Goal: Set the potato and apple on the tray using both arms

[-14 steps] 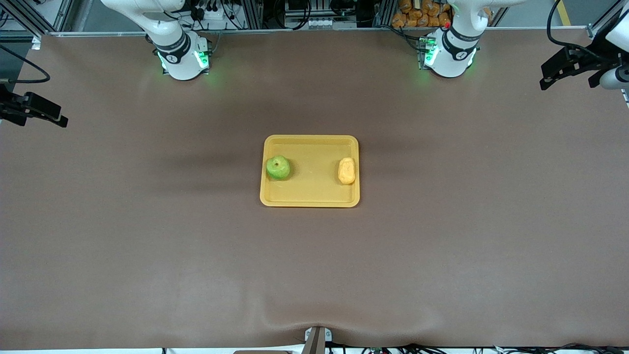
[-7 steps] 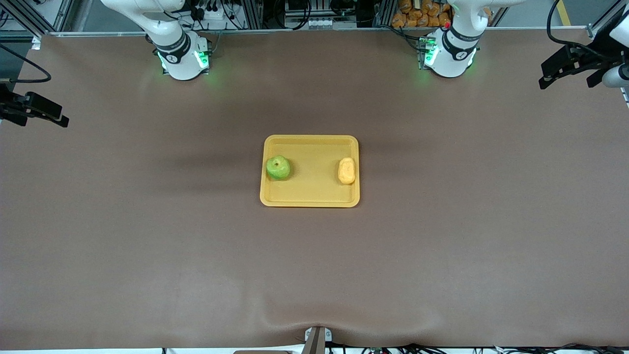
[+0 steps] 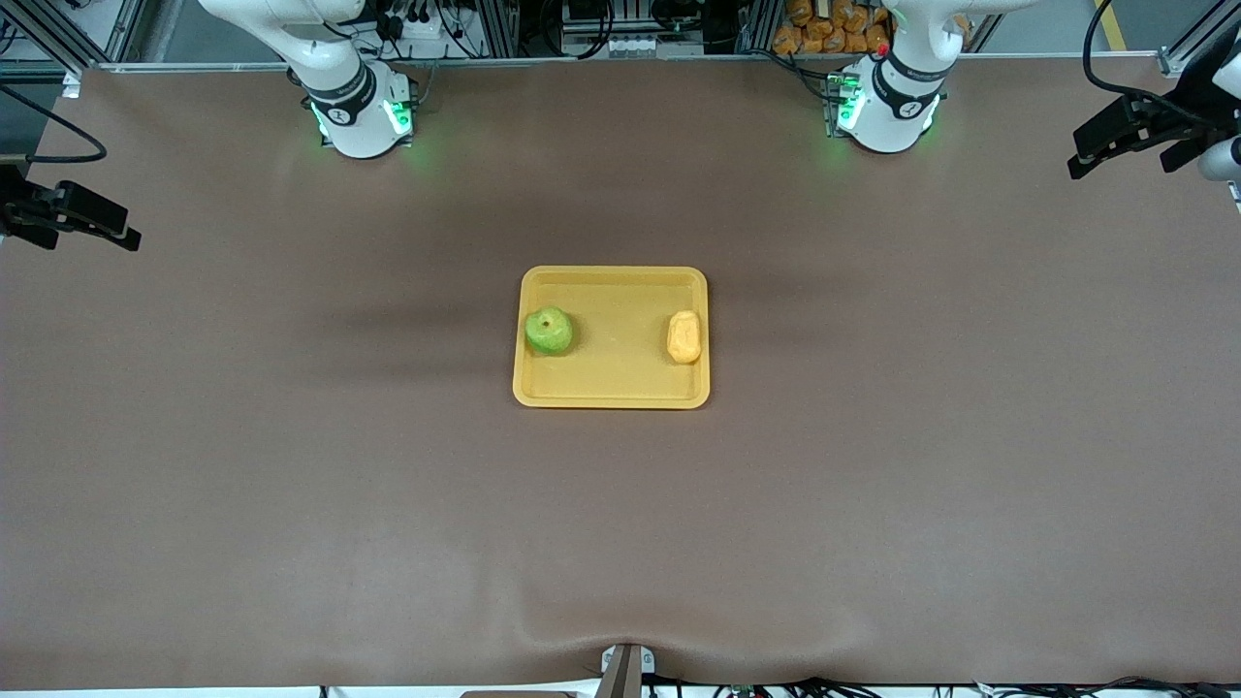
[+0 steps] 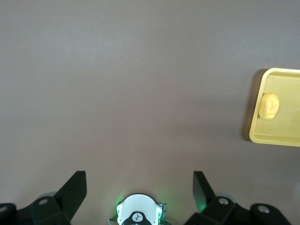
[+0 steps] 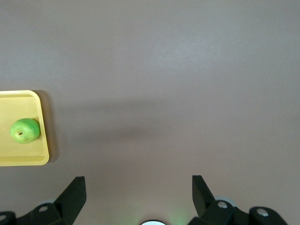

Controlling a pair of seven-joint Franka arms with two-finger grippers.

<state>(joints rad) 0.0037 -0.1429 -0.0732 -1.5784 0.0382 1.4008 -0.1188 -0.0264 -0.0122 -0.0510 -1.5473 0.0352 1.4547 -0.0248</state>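
Both items sit on the tray [image 3: 611, 393], mid-table: apple [image 3: 549, 332] hard against the rim at the right arm's end, potato [image 3: 684, 337] close to the rim at the left arm's end, level with each other and well apart. Looks done; nothing left to grasp.

Little risk left, mostly from the arms. Right gripper [image 5: 136, 192] up over bare table at the right arm's end, fingers spread wide, empty. Left gripper [image 4: 138, 187] up over bare table at the left arm's end, also spread wide, empty. Well clear of the tray.

Possible failures: low sweep on the way home clipping the tray rim and shoving it; jolt rolling the apple over the shallow rim, being round and right at the edge. Potato lumpy and oblong, less likely to roll. Dangling cable near each wrist could snag.
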